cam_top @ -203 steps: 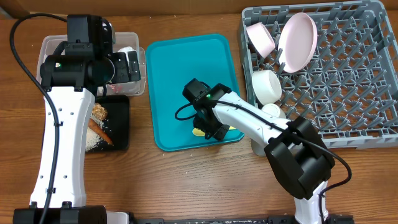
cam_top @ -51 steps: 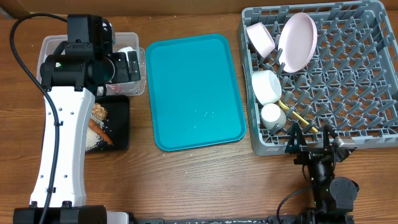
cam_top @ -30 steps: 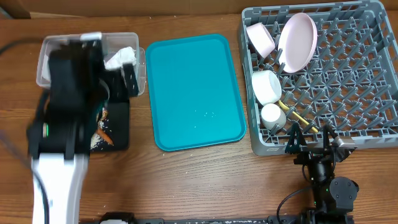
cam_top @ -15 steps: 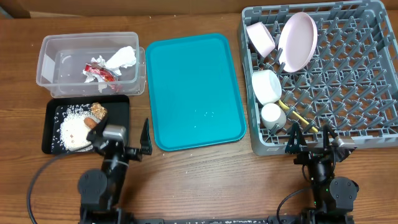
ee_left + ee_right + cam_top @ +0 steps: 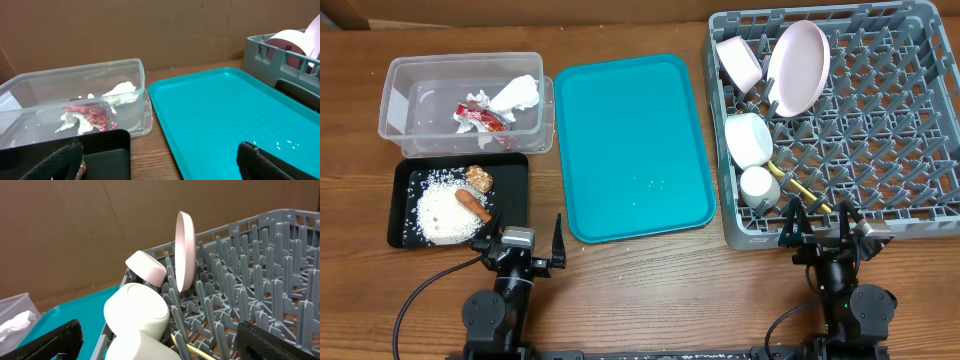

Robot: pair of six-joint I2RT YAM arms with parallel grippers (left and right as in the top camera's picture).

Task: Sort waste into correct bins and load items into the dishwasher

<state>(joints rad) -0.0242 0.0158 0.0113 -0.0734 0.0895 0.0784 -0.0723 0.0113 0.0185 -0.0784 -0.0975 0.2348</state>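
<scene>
Both arms were parked at the near edge of the table (image 5: 650, 290). The left gripper (image 5: 520, 240) sat just near of the black tray (image 5: 402, 225), fingers spread wide with nothing between them, pointing toward the far side. Same deal for the right gripper (image 5: 817, 228): wide apart, empty, right at the near wall of the dish rack (image 5: 920, 222).

Waste first. The clear tub (image 5: 395, 100) lay far left, long side running left-right. Inside were the red-and-white wrapper (image 5: 480, 114) and, just to its far right, the white crumpled paper (image 5: 517, 92). The black tray lay directly near of the tub, also long side left-right. It held a heap of rice (image 5: 440, 212), the brown lump (image 5: 478, 178) at the heap's far edge, and the carrot stick (image 5: 474, 203) lying flat on the rice, long axis slanting far-left to near-right.

The teal tray (image 5: 620, 120) was in the middle, long side near-far, with only a few white specks on it.

The dishes were all on the rack's left side. The plate (image 5: 798, 62) stood on edge between pegs, its edge line running near-left to far-right. The pink bowl (image 5: 740, 60) was tipped over just left of it, the white bowl (image 5: 750, 140) near of those, and the small cup (image 5: 758, 186) nearer again. The yellow spoon (image 5: 802, 190) lay across the pegs, slanting far-left to near-right from beside the cup. Couldn't tell which end was the scoop.
</scene>
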